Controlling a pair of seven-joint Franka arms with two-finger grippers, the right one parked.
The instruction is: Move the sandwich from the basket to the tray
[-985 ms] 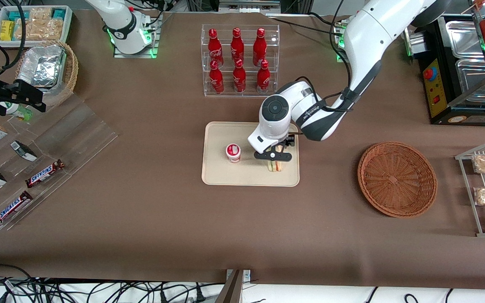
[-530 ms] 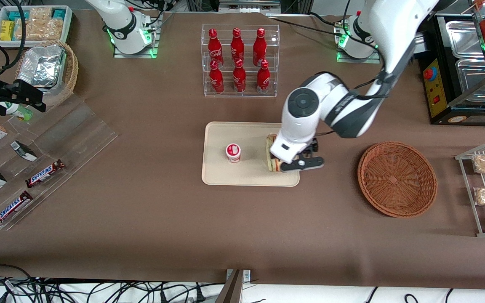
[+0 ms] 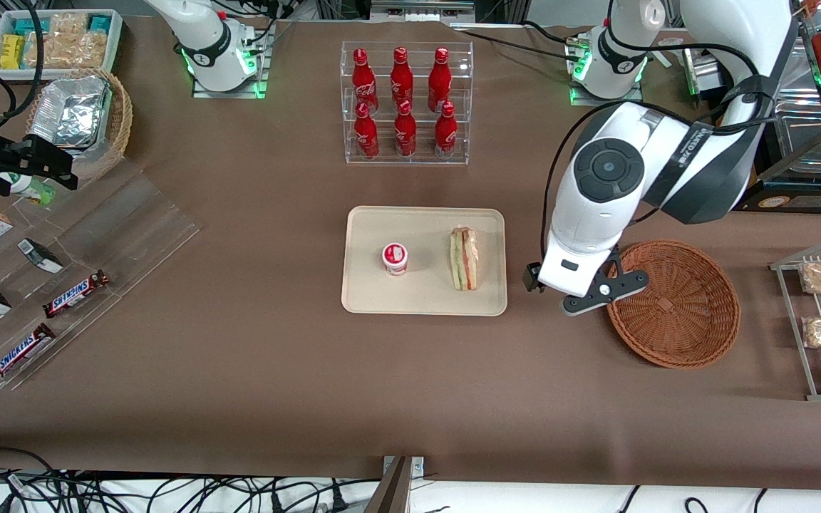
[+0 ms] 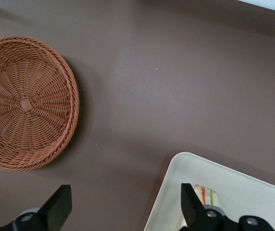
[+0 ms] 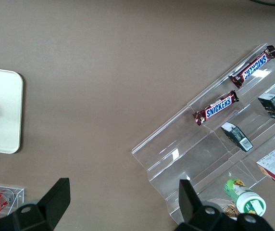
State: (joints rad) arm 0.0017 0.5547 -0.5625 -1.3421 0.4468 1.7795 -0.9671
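Gripper [image 3: 573, 293] hangs above bare table between the tray [image 3: 368, 299] and the basket [image 3: 695, 335], its fingers [image 4: 58, 208] spread wide with nothing between them. 0.5 s ago it sat over the tray edge nearest the working arm, right by the sandwich; 1.0 s ago it was directly above the sandwich, over the tray. It has since pulled away toward the working arm's end of the table, and the arm's elbow has swung out with it.

Sandwich [image 3: 464, 258] lies on the tray, long axis running toward the front camera, close to the rim on the working arm's side, fully uncovered now. 1 small red-lidded cup [image 3: 395, 258] stands on the same tray beside it, apart from it, unmoved across all 3 frames. Basket is unmoved and holds nothing.

The wrist view shows the basket, the brown table cover [image 4: 176, 86] and 1 tray corner with the sandwich's end.
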